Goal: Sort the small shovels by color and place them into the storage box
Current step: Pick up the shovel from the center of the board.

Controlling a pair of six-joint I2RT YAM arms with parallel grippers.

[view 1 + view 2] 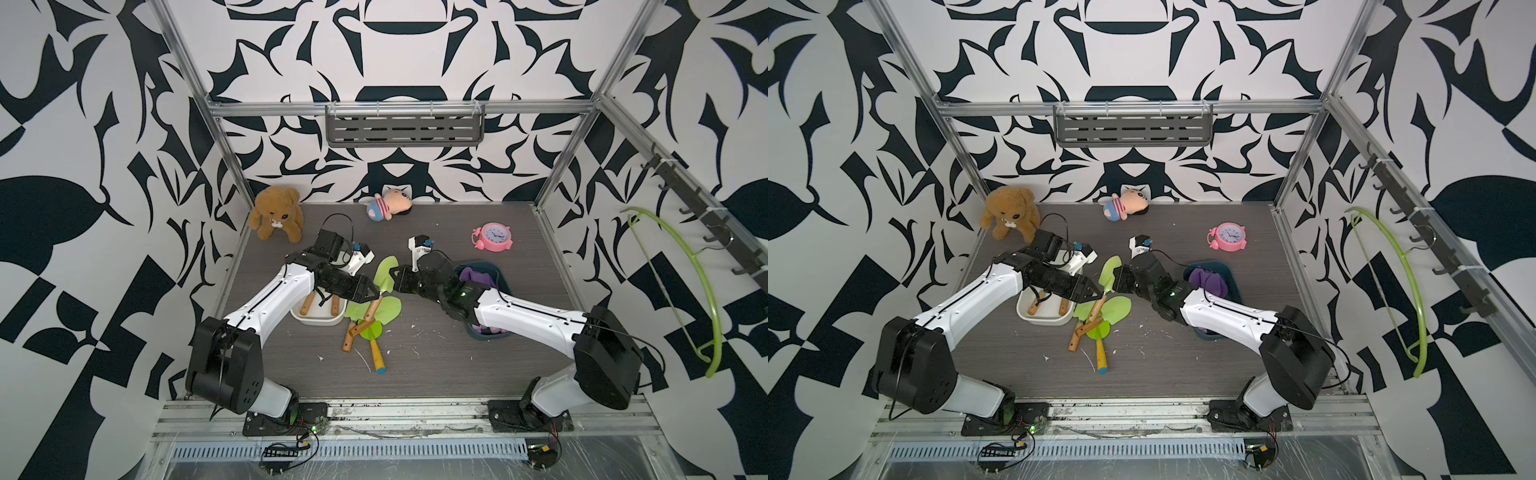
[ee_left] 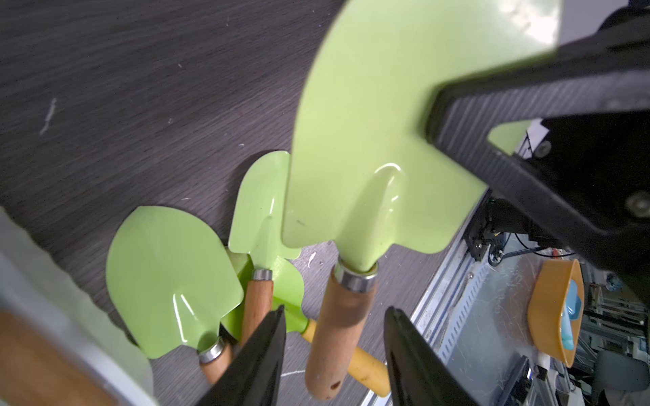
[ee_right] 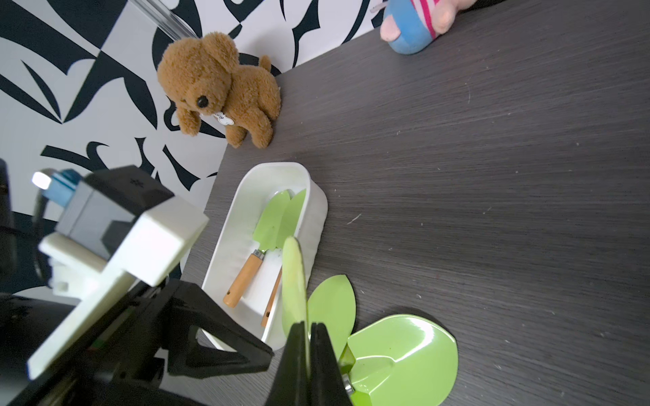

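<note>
Both top views: the right gripper (image 1: 394, 275) pinches the blade of a green shovel (image 1: 386, 270), and the left gripper (image 1: 1103, 296) sits at its brown handle. More green shovels (image 1: 392, 311) lie heaped on the table (image 1: 457, 361) just beside the white box (image 1: 316, 321). Purple shovels (image 1: 473, 276) lie in the blue box (image 1: 503, 277).

Left wrist: fingers (image 2: 267, 351) spread, handle between them, clear on both sides.

Right wrist: jaws pressed together on the blade's edge. Two boxed shovels (image 3: 278, 221) rest inside the white box.
</note>
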